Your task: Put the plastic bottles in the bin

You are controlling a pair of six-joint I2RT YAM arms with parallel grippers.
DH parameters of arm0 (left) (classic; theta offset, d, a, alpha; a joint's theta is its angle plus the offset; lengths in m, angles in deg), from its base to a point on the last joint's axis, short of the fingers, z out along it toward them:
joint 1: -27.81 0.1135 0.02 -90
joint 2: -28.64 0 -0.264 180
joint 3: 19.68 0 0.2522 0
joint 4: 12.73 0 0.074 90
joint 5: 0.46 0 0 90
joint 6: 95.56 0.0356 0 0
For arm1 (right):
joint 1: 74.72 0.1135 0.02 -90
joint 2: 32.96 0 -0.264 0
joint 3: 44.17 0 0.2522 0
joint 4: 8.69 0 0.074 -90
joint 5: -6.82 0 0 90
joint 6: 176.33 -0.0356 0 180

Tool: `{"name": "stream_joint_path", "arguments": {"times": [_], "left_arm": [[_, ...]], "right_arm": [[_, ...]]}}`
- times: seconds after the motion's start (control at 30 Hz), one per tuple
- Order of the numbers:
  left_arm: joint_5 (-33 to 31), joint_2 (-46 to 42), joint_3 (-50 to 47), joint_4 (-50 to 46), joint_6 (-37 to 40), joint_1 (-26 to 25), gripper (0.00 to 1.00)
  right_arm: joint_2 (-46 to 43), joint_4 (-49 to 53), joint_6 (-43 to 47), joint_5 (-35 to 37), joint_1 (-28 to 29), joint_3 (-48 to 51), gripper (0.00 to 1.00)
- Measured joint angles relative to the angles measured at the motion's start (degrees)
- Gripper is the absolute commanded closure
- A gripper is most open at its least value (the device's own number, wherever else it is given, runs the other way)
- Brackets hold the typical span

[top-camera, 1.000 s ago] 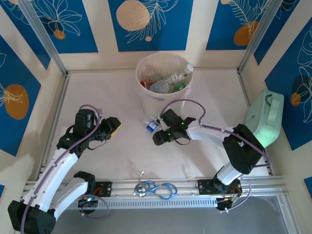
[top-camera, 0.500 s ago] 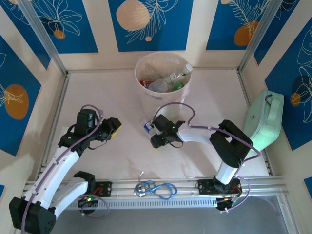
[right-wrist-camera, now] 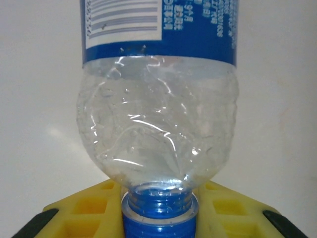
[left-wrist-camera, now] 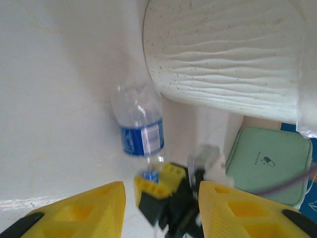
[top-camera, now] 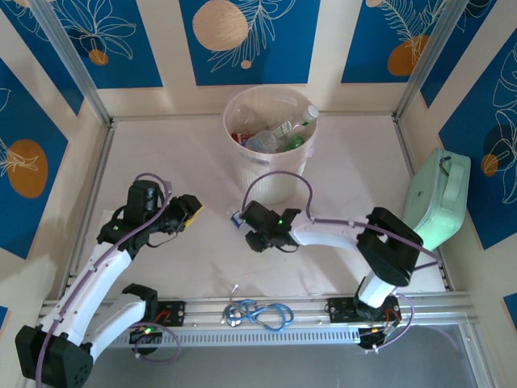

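A clear plastic bottle (right-wrist-camera: pixel 157 99) with a blue label and blue cap has its neck between the yellow fingers (right-wrist-camera: pixel 84 210) of my right gripper (right-wrist-camera: pixel 157 201), which is shut on it. From above, that gripper (top-camera: pixel 246 229) and the bottle (top-camera: pixel 237 217) are on the table just in front of and left of the cream ribbed bin (top-camera: pixel 271 174). The bin holds several bottles (top-camera: pixel 279 133). My left gripper (top-camera: pixel 191 212) is open and apart, to the left. In its wrist view the bottle (left-wrist-camera: pixel 140 126) lies beside the bin (left-wrist-camera: pixel 223 49), beyond the open gripper (left-wrist-camera: pixel 158 218).
A mint-green case (top-camera: pixel 440 198) leans at the right wall. A blue cable loop (top-camera: pixel 262 311) lies by the front rail. The right arm's forearm (top-camera: pixel 331 232) stretches across the table's middle. Walls close in on three sides.
The right gripper has moved left and slightly nearer with the bottle, away from the bin's base. The left arm has barely moved.
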Motion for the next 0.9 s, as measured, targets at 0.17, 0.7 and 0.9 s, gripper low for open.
{"name": "stream_joint_path", "arguments": {"times": [0.17,0.7,0.9], "left_arm": [[0.0,0.0,0.2,0.3,0.3,0.3,0.57],[-1.3,-0.7,6.3,-2.2,3.7,0.8,0.56],[-1.5,-0.5,6.4,-2.8,4.2,0.8,0.56]], "right_arm": [[-10.0,10.0,-4.5,5.1,11.4,-3.0,0.76],[-13.4,34.9,-4.2,5.7,-16.6,-53.0,0.76],[-2.1,37.8,-2.2,-3.0,-27.6,-61.8,0.76]]}}
